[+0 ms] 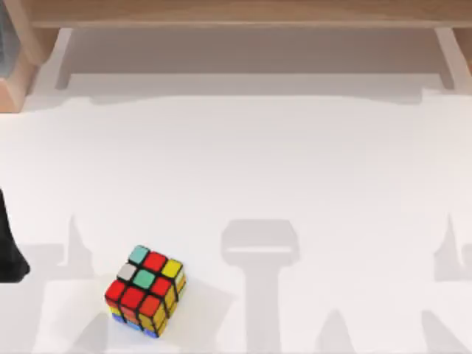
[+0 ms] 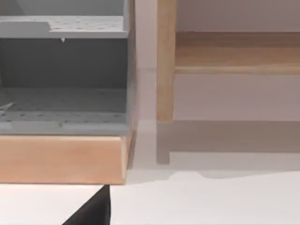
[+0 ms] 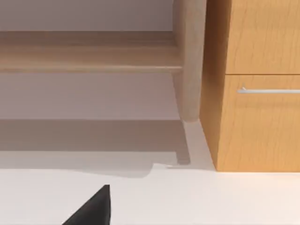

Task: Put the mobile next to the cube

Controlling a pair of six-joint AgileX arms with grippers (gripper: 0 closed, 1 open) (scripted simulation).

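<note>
The cube [image 1: 145, 290] rests on the white table near the front left, red, teal, yellow and white stickers facing up, orange and yellow ones on its side. The mobile is out of view. My left arm [image 1: 10, 247] is a dark shape at the table's left edge, well to the left of the cube and apart from it. A black piece of my left gripper [image 2: 91, 212] pokes into the left wrist view. A similar black piece of my right gripper [image 3: 91, 210] sits low in the right wrist view.
A wooden shelf frame [image 1: 236, 13] runs along the back of the table on pale legs [image 2: 165, 61]. A grey cubby unit on a wooden base [image 2: 63, 157] stands at the back left. A wooden cabinet with a metal handle [image 3: 262, 91] stands at the back right.
</note>
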